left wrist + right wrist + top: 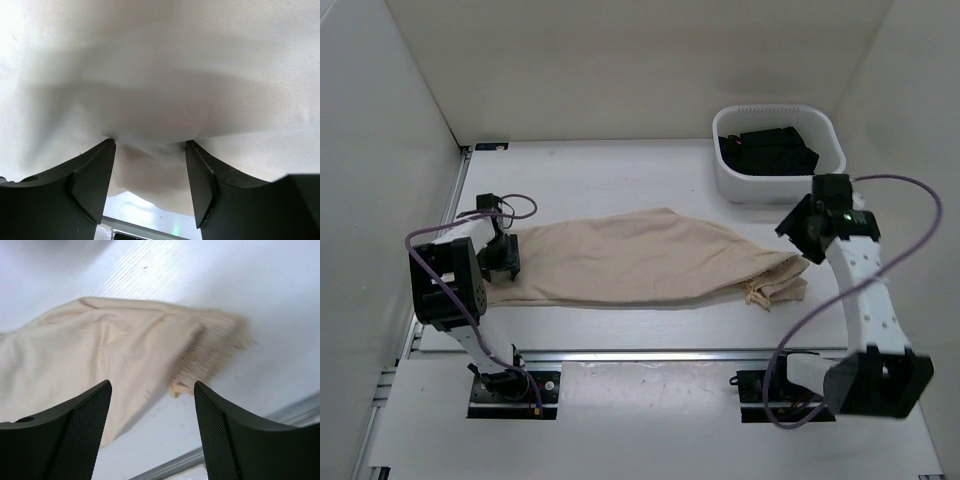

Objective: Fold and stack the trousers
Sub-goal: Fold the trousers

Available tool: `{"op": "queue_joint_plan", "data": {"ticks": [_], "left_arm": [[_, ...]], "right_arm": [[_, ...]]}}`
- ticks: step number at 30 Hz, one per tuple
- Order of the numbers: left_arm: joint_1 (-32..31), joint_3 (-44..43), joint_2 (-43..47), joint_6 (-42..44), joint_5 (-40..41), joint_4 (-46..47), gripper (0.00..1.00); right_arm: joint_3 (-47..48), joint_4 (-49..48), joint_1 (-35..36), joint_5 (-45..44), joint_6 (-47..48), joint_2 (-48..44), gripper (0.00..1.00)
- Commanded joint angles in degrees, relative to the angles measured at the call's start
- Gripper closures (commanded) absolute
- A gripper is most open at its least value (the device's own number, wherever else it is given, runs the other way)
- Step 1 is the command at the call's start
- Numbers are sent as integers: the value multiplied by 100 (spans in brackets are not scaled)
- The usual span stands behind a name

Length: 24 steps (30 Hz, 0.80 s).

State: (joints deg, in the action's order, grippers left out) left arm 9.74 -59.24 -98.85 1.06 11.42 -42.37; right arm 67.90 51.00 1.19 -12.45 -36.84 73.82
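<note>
The beige trousers point(630, 262) lie flat across the middle of the table, laid double along their length, with the gathered waistband point(775, 285) at the right end. My left gripper point(505, 262) is down on the left end of the cloth. In the left wrist view its jaws point(150, 145) stand apart, with a fold of the trousers point(160, 75) bulging between the fingertips. My right gripper point(798, 232) is moving well above the waistband end. Its jaws point(152, 383) are open over the bare table, with the trousers point(100, 350) and the waistband point(215, 347) beyond them and nothing held.
A white bin point(825, 130) at the back right holds folded black garments point(767, 150). A metal rail point(650, 355) runs along the near table edge. White walls close in on the left, back and right.
</note>
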Motion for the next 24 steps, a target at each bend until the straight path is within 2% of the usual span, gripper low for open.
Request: {"op": "queue_joint_plan", "data": {"ticks": [1,4,6,8,10,15,17,18,21,22,23,24], "left_arm": [[116,343,-171,-106,-16,774,30],[186,458,-117,-106,-79,774,30],[186,527,-56,-106,-131,774,30],[186,597,-56,-106,-184,774,30],[186,650,-3,-106,-184,774,30],[186,704,50,-106,-184,774,29],[186,704,50,-106,-246,774,29],[186,643,50,-106,-298,774,29],[186,590,-90,-106,-298,774,29],[186,589,-178,-106,-298,774,29],[186,589,-231,-106,-298,774,29],[186,589,-231,-106,-298,774,29]], "right_arm": [[-460,1096,-521,-346,-113,-859,28],[-1137,886,-830,-92,124,-1168,24],[-1392,623,-901,67,177,-1002,23],[-1682,-62,-963,329,230,-792,22],[-1736,-632,-1016,453,230,-572,22],[-1473,-1101,-1139,506,362,360,23],[-1402,-1311,-1200,559,414,571,33],[-1350,-1382,-1252,481,414,572,49],[-1280,-1655,-1401,419,519,572,77],[-1210,-1655,-1402,419,590,633,95],[-991,-1533,-1481,358,590,686,100],[-841,-1445,-1481,166,590,686,100]]}}
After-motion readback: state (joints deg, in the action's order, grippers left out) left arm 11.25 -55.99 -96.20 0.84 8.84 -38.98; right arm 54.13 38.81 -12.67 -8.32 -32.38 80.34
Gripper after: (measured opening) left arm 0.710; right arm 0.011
